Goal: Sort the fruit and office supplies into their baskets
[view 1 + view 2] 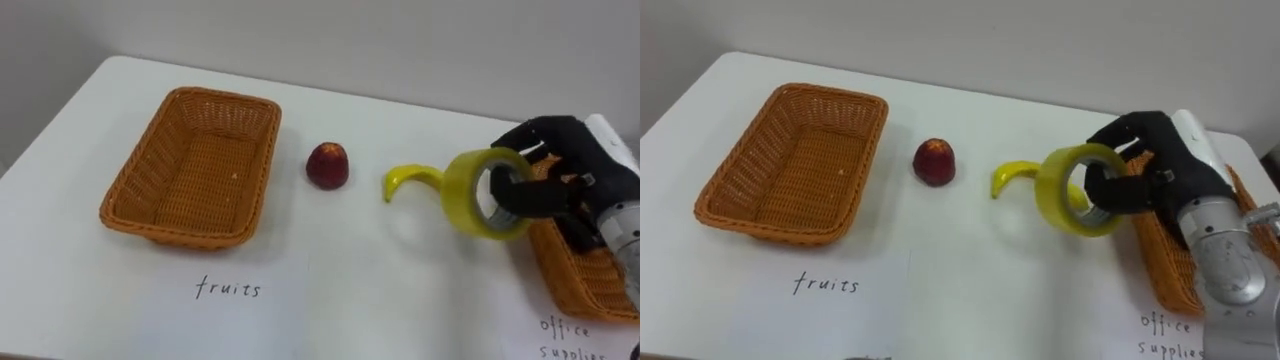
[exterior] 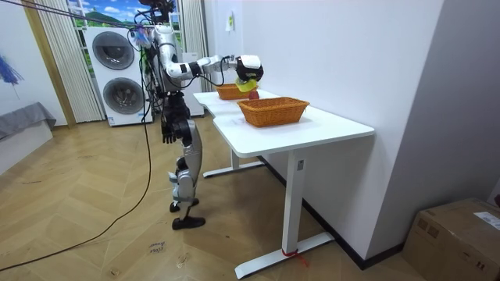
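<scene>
One yellow tape roll (image 1: 458, 196) hangs over the counter (image 1: 350, 300), held by the right hand (image 1: 565, 160) with fingers curled through its hole, at nine o'clock of the office-supplies basket (image 1: 578, 280). Best to carry it toward three o'clock, clear the wicker rim, then release low inside.

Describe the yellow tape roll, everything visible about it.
The yellow tape roll is a wide glossy plastic-looking ring with a pale inner core and open centre. It stands on edge, tilted, lifted off the white table, held by the black right hand, whose fingers curl through its hole. It hangs just left of the wicker office-supplies basket and covers one end of the yellow banana.
</scene>
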You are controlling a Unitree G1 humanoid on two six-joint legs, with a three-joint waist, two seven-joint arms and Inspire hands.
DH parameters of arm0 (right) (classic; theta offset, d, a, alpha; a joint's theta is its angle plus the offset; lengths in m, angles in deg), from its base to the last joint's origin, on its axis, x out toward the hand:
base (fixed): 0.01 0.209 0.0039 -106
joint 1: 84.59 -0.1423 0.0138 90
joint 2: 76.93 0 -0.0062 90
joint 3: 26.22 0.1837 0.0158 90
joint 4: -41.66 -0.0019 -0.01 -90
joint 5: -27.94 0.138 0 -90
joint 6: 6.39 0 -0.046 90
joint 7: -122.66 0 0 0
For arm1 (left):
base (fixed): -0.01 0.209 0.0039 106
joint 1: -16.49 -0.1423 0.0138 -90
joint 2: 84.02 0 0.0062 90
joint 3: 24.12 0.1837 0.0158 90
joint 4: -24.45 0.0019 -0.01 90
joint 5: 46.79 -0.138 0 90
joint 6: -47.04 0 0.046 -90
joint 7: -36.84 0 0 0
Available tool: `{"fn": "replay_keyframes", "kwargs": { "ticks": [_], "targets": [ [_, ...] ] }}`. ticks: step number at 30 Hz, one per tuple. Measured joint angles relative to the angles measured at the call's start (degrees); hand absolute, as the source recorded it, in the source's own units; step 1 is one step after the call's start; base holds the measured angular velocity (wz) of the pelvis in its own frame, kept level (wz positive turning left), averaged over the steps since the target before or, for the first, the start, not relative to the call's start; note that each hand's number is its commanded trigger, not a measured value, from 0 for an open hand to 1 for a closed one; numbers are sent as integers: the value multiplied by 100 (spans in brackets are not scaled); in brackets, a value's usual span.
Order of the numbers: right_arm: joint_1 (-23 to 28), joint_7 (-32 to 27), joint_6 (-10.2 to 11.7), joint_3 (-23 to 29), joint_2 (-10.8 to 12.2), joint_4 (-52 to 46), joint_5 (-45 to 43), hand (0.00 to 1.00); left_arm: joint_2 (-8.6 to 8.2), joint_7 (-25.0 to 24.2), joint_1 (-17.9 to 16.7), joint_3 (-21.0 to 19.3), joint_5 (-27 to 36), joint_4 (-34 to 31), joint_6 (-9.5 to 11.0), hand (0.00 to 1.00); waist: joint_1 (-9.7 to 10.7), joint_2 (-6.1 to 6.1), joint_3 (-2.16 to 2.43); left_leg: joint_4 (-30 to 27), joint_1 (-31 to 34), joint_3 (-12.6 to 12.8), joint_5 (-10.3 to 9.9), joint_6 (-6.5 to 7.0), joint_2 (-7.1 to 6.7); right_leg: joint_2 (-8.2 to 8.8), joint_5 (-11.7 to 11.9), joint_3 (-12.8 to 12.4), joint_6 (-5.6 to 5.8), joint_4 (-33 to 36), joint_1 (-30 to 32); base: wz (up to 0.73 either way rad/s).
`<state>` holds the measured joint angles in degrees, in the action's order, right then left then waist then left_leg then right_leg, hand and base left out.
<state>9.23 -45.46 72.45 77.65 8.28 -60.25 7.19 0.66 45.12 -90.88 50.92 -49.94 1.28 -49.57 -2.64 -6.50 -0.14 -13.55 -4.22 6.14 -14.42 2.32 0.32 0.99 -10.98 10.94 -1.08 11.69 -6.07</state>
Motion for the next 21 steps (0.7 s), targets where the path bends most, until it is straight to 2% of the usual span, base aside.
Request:
{"fn": "replay_keyframes", "kwargs": {
  "ticks": [8, 16, 21],
  "targets": [
    [-1, -464, 59, 374, -6, 284, 99, 100, 2, -55, -17, -64, 0, -18, 16, 0, 132, -8, 0, 4, -4, 32, -1, 0, 5, -1, 0, -18, 0, 3, 13, -2],
    [-2, -587, 60, 400, -7, 295, 90, 100, -1, -120, -43, -72, 10, 4, 71, 0, 244, -7, 2, 12, -35, 141, -2, 1, 19, -7, 0, -79, 1, 35, 44, -7],
    [-2, -707, 60, 736, -9, 295, 89, 100, -8, -130, -47, -229, 14, 2, 67, 0, 255, -5, 0, 15, -47, 165, -1, 2, 19, -15, -1, -108, 2, 55, 52, -2]
  ]
}}
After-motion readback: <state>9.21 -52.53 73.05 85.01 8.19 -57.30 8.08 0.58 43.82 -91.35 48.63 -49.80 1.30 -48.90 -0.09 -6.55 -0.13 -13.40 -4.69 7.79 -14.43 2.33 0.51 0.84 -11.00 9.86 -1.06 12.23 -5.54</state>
